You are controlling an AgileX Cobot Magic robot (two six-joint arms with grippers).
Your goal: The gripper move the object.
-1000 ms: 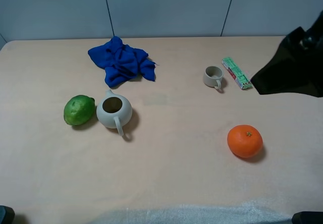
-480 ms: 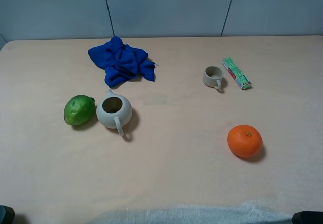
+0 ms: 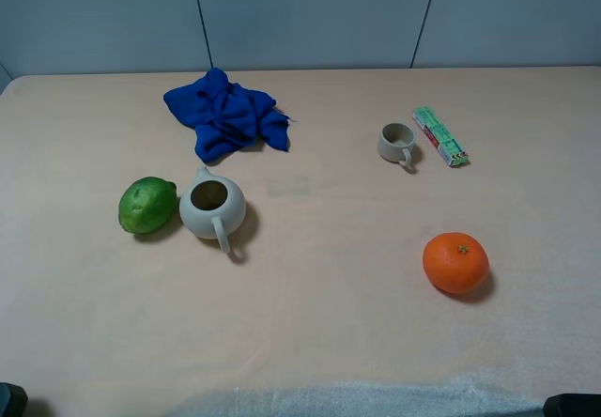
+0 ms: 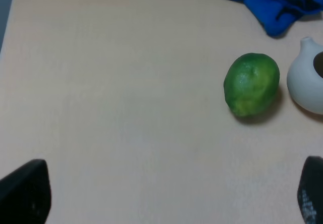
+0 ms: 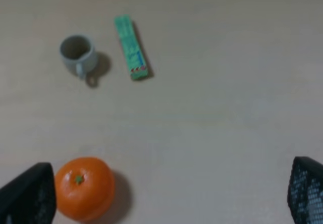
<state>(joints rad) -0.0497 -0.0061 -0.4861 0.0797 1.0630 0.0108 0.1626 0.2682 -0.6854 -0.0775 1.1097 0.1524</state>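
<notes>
Tabletop (image 3: 319,323) pale and mostly bare, big open stretch through the middle and front, so plenty of room to carry across. Blue cloth (image 3: 227,115) bunched toward the back. The object (image 3: 212,206), off-white squat pot, sits left of centre, upright, mouth up, loop handle pointing to the front edge, spout to the back; lime (image 3: 147,205) just beside it on the outer side (touching or not, can't tell). Looks like glazed ceramic: rigid, likely slick, would chip if dropped; best taken across the rim wall or by the handle. Orange (image 3: 455,262) front right, well apart. Green pack (image 3: 439,135) and small mug (image 3: 397,143) back right. Left gripper (image 4: 161,196) and right gripper (image 5: 166,193): jaws spread wide, nothing between them.
</notes>
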